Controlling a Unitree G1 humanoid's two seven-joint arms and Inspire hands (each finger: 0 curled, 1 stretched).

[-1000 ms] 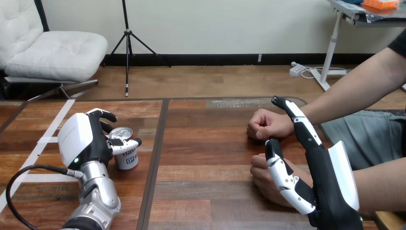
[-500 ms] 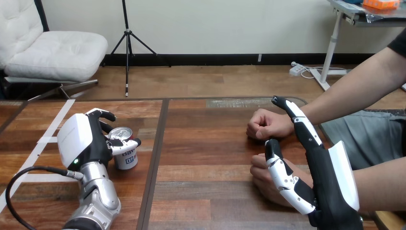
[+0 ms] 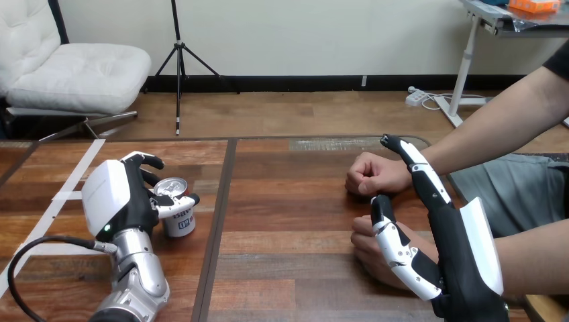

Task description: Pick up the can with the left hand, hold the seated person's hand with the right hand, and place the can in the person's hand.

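Your left hand (image 3: 115, 196) curls round the can (image 3: 180, 221) near the tabletop's (image 3: 295, 215) left edge. Squeeze it snugly and lift it straight up. Your right hand (image 3: 463, 255) is spread out beside the person's nearer hand (image 3: 368, 253), not gripping it.

The table (image 3: 288, 221) lies bare across its middle, a wide lane from the can (image 3: 177, 213), wrapped by the left hand (image 3: 121, 198) at the left, to the right side. There the person's far hand (image 3: 371, 174), a fist on the wood, the person's near hand (image 3: 368, 247) and the right hand (image 3: 446, 245) with straight fingers crowd together.
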